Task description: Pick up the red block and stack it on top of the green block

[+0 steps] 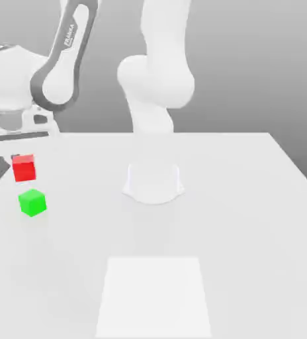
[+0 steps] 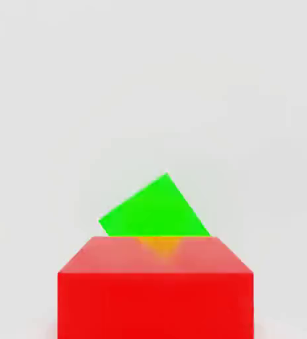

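The white table carries the green block close to its edge at the exterior view's left. The arm leans out over that edge so its gripper hangs just above, fingers clenched on the red block, lifted clear of the table, seemingly to line it up for stacking.
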